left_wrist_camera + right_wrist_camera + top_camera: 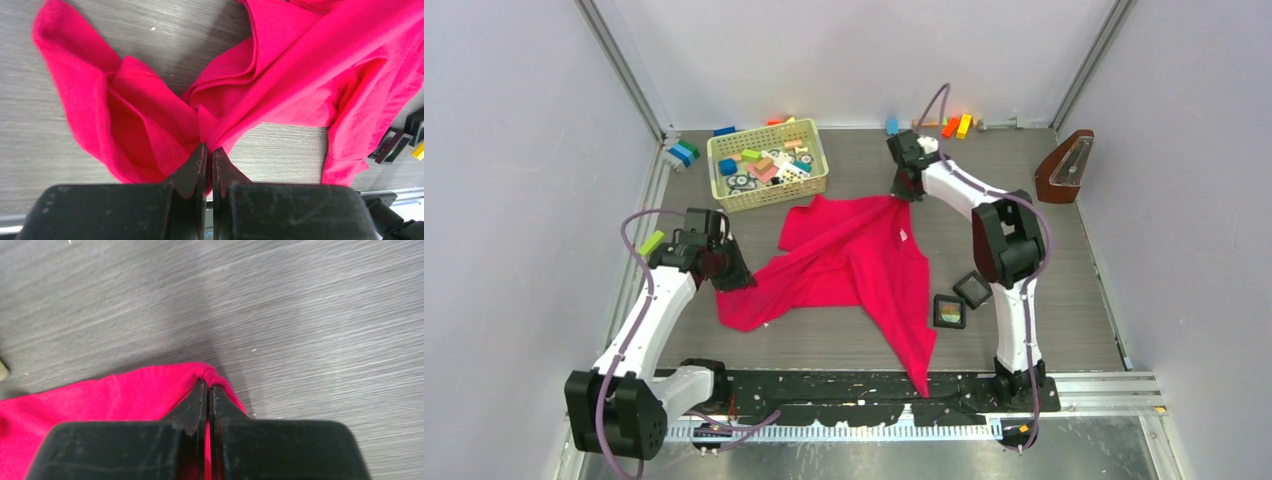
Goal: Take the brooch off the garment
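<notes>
Left pincer [206,150] and right pincer [206,386] clamp one garment [844,260]; two trays [949,311] [972,289] nearby.

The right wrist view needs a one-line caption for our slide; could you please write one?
The right claw, shut, pinches a hemmed edge of the crimson-pink garment over the grey table.

Seen from above, your crimson-pink garment [849,265] lies rumpled across the middle of the grey table [1064,300], with one long tail trailing toward the near rail. Your left gripper [732,278] is down at the cloth's left edge, and your right gripper [907,188] is at its far corner. A basket [769,196] of toy blocks stands just beyond the garment. Two black trays [949,311] lie just right of it, beside your right arm.
</notes>
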Robot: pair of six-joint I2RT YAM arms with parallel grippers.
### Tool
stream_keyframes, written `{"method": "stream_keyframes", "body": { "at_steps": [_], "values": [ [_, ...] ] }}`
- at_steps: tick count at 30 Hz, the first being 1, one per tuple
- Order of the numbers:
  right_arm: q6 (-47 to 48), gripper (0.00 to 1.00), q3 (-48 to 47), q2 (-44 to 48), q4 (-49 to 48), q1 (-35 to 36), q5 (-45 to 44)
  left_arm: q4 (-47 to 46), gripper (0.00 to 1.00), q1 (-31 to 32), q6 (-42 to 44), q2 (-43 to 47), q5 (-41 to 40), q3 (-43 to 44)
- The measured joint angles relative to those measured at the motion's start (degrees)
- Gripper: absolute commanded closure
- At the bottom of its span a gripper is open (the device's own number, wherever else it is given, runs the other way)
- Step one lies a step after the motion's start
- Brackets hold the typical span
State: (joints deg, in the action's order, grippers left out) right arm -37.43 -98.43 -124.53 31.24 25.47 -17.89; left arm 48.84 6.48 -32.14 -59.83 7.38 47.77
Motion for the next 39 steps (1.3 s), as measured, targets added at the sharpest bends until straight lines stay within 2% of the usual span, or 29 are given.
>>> {"method": "stream_keyframes", "body": {
  "at_steps": [5, 11, 20, 24, 30, 35, 39],
  "values": [
    [1.16, 1.0, -0.02, 4.04, 0.98, -4.13, 3.54, -2.32, 1.0, 0.04, 1.79, -6.05, 3.32, 1.44],
    [3.54, 1.0, -0.02, 9.53, 0.61, -4.33, 8.04, 1.03, 1.0, 0.02, 7.39, -10.75, -0.44, 13.7],
    [6.29, 1.0, -7.96, 23.5, 0.09, -4.61, 12.72, 10.21, 1.0, 0.04, 13.73, -14.49, -17.22, 50.73],
    [6.64, 1.0, -10.19, 34.25, -2.58, -4.59, 12.85, 10.71, 1.0, 0.13, 14.6, -13.09, -21.2, 59.14],
    [5.9, 1.0, -12.35, 47.8, -5.86, -4.22, 17.05, 10.84, 1.0, 0.7, 14.84, -8.72, -22.84, 64.89],
    [5.4, 1.0, -9.62, 53.75, -5.75, -4.17, 21.35, 9.62, 1.0, 0.79, 14.88, -1.33, -21.14, 62.14],
    [5.35, 0.99, -8.81, 54.8, -4.61, -4.24, 21.99, 10.32, 1.0, 0.74, 14.86, 2.05, -17.33, 60.33]
  ]
}}
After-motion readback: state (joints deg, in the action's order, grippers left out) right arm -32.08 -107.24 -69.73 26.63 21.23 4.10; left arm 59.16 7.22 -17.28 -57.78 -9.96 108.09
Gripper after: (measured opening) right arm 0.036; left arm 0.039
